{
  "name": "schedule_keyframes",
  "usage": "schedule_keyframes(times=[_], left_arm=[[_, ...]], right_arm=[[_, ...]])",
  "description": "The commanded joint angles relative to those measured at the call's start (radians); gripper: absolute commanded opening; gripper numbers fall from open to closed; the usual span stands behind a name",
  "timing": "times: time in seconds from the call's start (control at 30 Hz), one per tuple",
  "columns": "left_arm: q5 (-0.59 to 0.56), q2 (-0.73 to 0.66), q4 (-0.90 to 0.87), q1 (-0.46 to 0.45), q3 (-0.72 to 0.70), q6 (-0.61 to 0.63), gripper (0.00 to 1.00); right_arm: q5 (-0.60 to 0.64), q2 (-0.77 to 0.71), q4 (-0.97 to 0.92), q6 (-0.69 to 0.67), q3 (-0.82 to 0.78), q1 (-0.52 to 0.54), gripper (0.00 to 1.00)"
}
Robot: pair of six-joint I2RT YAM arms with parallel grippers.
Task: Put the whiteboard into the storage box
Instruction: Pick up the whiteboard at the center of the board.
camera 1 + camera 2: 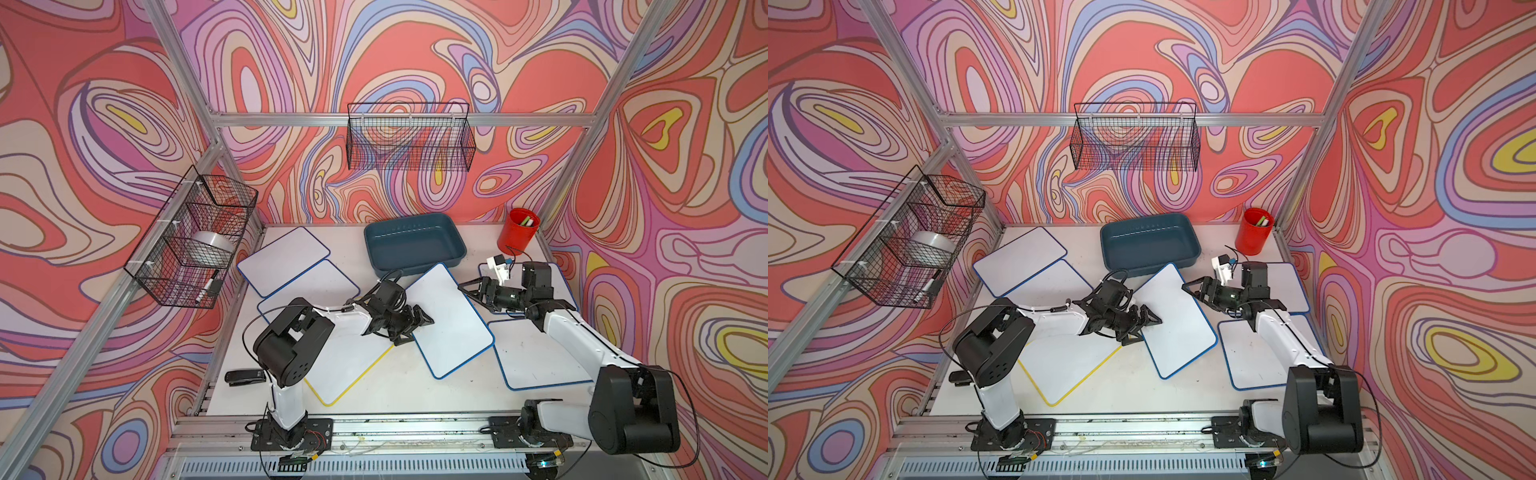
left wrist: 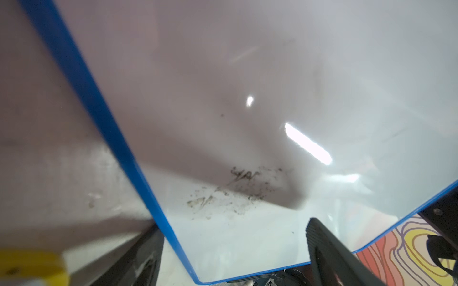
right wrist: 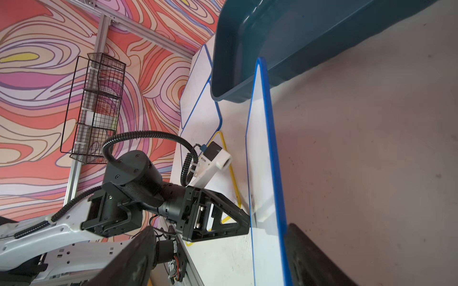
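We saw blurry pens [image 1: 527,221] in the red cup [image 1: 517,241]; the whiteboard [image 1: 451,320] hid part of the storage box [image 1: 411,245]. Both the left gripper [image 1: 417,330] and right gripper [image 1: 473,297] gaped astride it.

Both top views are bright and evenly lit from overhead. The arms cast only faint, soft shadows on the table [image 1: 386,395], and the wide lens makes the frame posts [image 1: 178,54] lean outward toward the corners. In the left wrist view the whiteboard [image 2: 247,62] carries white glare streaks [image 2: 307,143] and a broad soft shadow, and the nearest parts blur. The right wrist view is sharp at mid-distance and soft up close, with a diffuse shadow on the table beside the whiteboard.
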Motion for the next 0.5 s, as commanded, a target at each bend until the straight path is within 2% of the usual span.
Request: schedule_keyframes(times=[0.0, 0.47], left_arm=[[-0.052, 0.070, 0.283, -0.024, 0.013, 0.000, 0.85], [-0.060, 0.081, 0.334, -0.024, 0.012, -0.029, 0.83]], right_arm=[[-0.205, 0.035, -0.218, 0.083, -0.072, 0.066, 0.83], [-0.169, 0.062, -0.108, 0.130, -0.099, 0.066, 0.83]])
